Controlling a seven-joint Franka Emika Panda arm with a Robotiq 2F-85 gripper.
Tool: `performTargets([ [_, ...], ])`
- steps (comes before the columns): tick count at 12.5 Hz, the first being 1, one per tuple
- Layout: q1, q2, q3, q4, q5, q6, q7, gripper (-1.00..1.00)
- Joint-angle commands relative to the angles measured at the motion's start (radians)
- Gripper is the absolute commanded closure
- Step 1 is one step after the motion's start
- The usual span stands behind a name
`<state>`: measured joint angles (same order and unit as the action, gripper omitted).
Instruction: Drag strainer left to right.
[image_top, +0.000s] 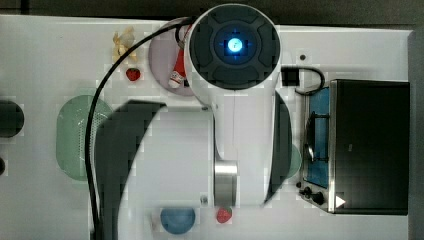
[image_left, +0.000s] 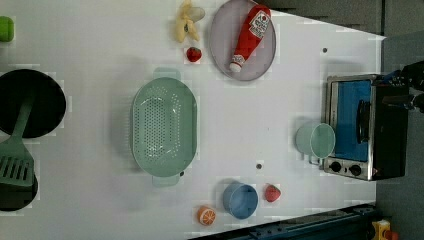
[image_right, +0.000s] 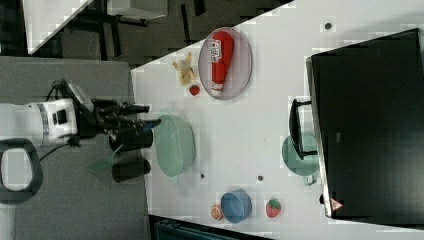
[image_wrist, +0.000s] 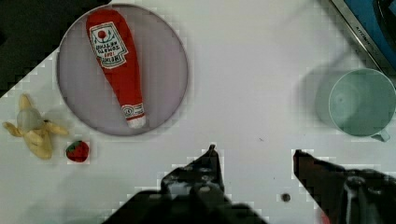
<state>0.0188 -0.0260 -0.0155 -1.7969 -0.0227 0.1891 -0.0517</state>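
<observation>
The hand (image_wrist: 254, 158) hangs released, fingers apart and holding nothing, high above the white table (image_left: 100, 40). The pale mint-green oval plastic strainer (image_left: 163, 126) sits well apart from it, upright toward the left view's left, between the black pan and the lilac plate. It looks light, stiff and a bit slippery; its wide rim or end tab seems the best hold.

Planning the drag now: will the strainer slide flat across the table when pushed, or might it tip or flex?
The strainer looks like thin perforated plastic, so it is probably light and should slide easily on the smooth white table. Its wide, low oval bowl sits flat, so tipping seems unlikely. Pushed off-centre at one small end handle, it may spin rather than travel straight.
</observation>
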Motion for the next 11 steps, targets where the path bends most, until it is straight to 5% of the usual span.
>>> performTargets([
  [1,-0.018,-0.408,-0.047,-0.193,-0.02,-0.194,0.122,-0.59],
  [3,-0.018,-0.407,-0.048,-0.194,-0.02,-0.193,0.122,-0.99],
  [8,0.021,-0.344,0.077,-0.214,0.025,-0.138,0.185,-1.0],
  [11,0.028,-0.249,0.235,-0.228,0.027,-0.043,0.43,-1.0],
])
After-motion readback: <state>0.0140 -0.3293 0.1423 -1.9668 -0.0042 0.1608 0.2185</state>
